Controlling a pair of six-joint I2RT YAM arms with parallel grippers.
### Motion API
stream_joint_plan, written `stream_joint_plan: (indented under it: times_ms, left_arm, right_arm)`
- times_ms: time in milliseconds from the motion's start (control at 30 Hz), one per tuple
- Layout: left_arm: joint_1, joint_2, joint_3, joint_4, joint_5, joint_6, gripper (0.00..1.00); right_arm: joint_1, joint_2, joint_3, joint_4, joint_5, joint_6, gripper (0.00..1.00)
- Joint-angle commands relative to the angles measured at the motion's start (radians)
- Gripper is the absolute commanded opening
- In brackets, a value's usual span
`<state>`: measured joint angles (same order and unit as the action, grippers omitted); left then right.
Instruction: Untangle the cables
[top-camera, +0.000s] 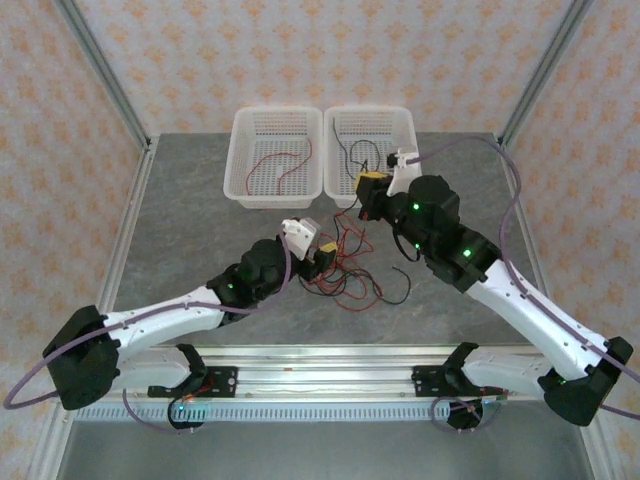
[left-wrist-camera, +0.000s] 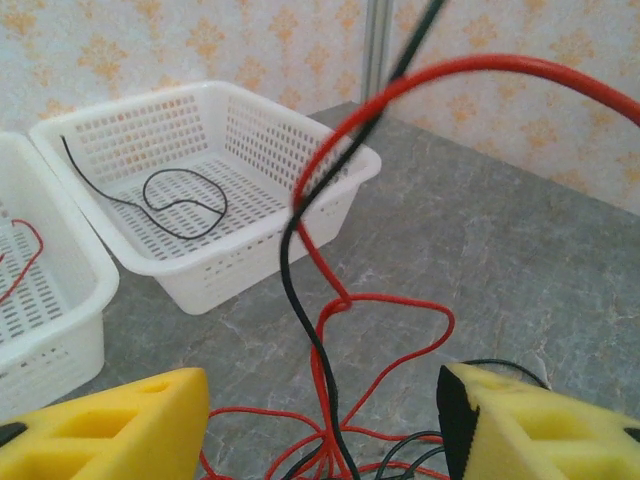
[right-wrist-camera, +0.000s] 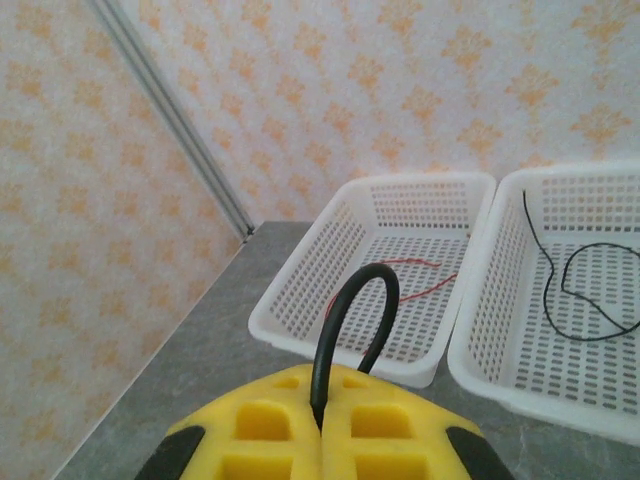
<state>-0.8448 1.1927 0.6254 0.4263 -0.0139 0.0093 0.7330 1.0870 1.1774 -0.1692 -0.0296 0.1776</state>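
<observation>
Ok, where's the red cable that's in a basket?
Top view: the red cable lies in the left white basket, beside the right basket holding a black cable.

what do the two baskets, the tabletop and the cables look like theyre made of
Left basket and right basket: white moulded plastic, slightly glossy, perforated walls.
Tabletop: grey mottled stone-look surface, matte; real stone or laminate, cannot tell.
Red cable and black cable: thin wire in smooth, probably plastic, insulation; they hold loose curls.
</observation>
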Motion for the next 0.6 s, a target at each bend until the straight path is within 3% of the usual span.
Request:
stream_joint_plan:
  times_ms: [0,233,567]
  left_arm:
    - [-0.007,0.028,0.022,0.078,-0.039,-0.002,0.6]
    - [-0.007,0.042,0.017,0.106,-0.088,-0.014,0.56]
    - [-0.007,0.081,-0.015,0.153,-0.073,-0.038,0.56]
  right_arm:
    - [-0.022,0.022,0.057,0.063,0.014,-0.008,0.0]
    - [-0.037,0.055,0.154,0.065,-0.007,0.008,0.0]
    - [-0.043,0.115,0.429,-0.008,0.028,-0.025,0.0]
